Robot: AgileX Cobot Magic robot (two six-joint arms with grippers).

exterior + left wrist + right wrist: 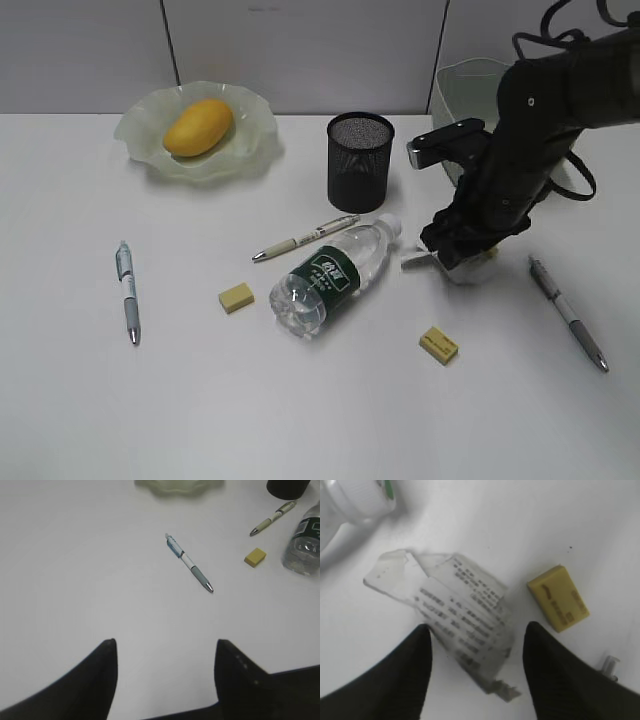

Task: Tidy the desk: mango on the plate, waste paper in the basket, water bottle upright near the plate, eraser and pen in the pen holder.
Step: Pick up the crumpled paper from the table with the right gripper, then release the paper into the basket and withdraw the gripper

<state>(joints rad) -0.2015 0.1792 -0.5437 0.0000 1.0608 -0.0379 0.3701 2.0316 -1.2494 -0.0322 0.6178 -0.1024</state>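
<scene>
Right wrist view: right hand (475, 670) spread wide, straddling waste paper (455, 615) flat on counter (470, 525) beside eraser (558, 597), likely poised to pinch it for basket (465, 85). Left hand (165, 680) open, idle.

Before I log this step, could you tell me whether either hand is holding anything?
Nothing is held. The right hand is open over the waste paper; the left hand is open above bare desk.

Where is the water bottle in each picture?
Exterior view: the clear plastic water bottle with a dark green label lies on its side at centre.
Left wrist view: only part of it shows, at the right edge.
Right wrist view: only its white cap end shows, top left.
Shared landmark: the bottle itself; no other object clearly appears in all three.
</scene>
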